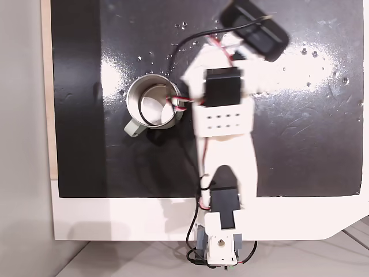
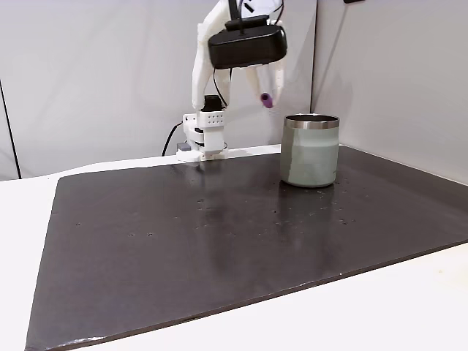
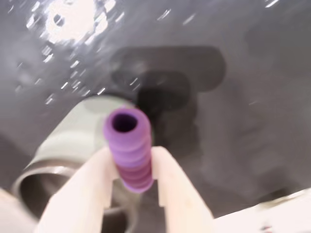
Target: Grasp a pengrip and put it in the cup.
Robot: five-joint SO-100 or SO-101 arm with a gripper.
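The purple ribbed pengrip is pinched between my gripper's two white fingers, its hollow end pointing toward the camera. In a fixed view the pengrip hangs in the air in the gripper, above rim height and a little left of the cup. The cup stands upright on the black mat, shiny metal inside, pale grey-green outside, with its handle at lower left. In the wrist view the cup lies blurred at lower left, beyond the fingers.
A black mat covers the white table. The arm's base sits at the bottom edge, and its white links and red-black cables pass next to the cup's rim. The black wrist camera covers the gripper from above.
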